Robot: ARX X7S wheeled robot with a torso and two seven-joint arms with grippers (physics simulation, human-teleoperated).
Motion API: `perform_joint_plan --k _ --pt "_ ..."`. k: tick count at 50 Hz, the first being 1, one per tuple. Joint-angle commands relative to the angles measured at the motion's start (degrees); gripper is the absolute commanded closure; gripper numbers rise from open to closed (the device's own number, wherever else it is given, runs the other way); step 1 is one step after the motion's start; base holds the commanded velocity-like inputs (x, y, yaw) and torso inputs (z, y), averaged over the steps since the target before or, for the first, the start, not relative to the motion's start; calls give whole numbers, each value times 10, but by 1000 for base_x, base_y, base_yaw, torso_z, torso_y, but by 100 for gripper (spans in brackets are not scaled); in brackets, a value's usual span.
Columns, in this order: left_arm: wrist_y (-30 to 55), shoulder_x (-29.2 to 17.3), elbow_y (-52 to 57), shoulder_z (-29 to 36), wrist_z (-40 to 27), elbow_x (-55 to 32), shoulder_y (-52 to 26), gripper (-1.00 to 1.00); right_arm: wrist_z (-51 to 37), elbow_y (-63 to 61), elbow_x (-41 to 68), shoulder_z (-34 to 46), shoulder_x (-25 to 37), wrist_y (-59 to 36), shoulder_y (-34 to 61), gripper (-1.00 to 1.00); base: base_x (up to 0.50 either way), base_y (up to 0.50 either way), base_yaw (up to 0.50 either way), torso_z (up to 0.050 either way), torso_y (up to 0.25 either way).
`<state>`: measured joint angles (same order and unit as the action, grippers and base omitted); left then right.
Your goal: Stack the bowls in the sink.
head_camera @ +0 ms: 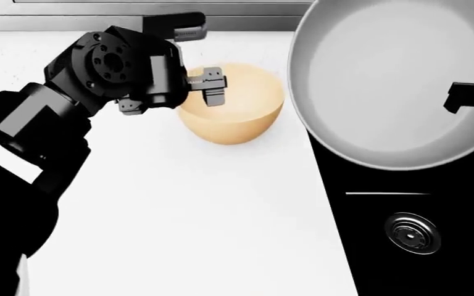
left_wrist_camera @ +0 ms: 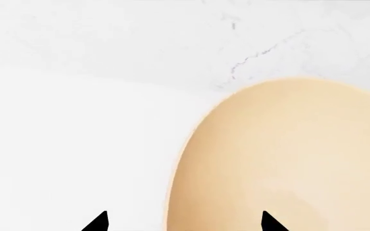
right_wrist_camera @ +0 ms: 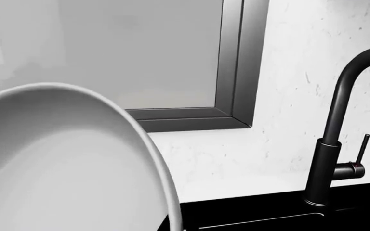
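Black left arm (head_camera: 47, 123) with a round screw-ringed wrist joint and grey fingers (head_camera: 214, 86).

Grey bowl (right_wrist_camera: 56, 163) fills the near view, black faucet (right_wrist_camera: 339, 130) beyond it.

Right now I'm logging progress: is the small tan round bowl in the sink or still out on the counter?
Out. The small tan round bowl sits on the white counter, left of the glossy black sink.

Head view steeply downward; wrist views close on bowls (head_camera: 385, 80).
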<state>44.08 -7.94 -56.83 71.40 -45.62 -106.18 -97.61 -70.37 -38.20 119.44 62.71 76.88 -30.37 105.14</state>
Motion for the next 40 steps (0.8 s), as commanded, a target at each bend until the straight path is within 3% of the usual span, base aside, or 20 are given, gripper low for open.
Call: perform_joint_plan --k 1,3,4,16,29,40 --pt "-6 5 -2 0 24 2 11 -100 2 -1 -9 -7 3 4 4 100 0 0 0 0 0" --pt "-7 7 -2 1 29 4 12 -100 3 -1 -9 -8 4 4 3 100 0 0 0 0 0" --pt "-10 5 2 0 29 4 13 100 3 -1 -9 -8 6 4 3 100 0 0 0 0 0" --pt "-27 -10 37 -5 18 8 18 100 4 -5 -10 -11 13 4 -1 100 0 0 0 0 0" --pt "-97 -87 150 -65 -71 -14 1 100 0 -6 0 -19 17 -3 5 100 0 0 0 0 1" --pt "-126 -156 249 -102 -102 -13 -31 100 -9 -10 19 -32 24 -13 19 100 0 0 0 0 1"
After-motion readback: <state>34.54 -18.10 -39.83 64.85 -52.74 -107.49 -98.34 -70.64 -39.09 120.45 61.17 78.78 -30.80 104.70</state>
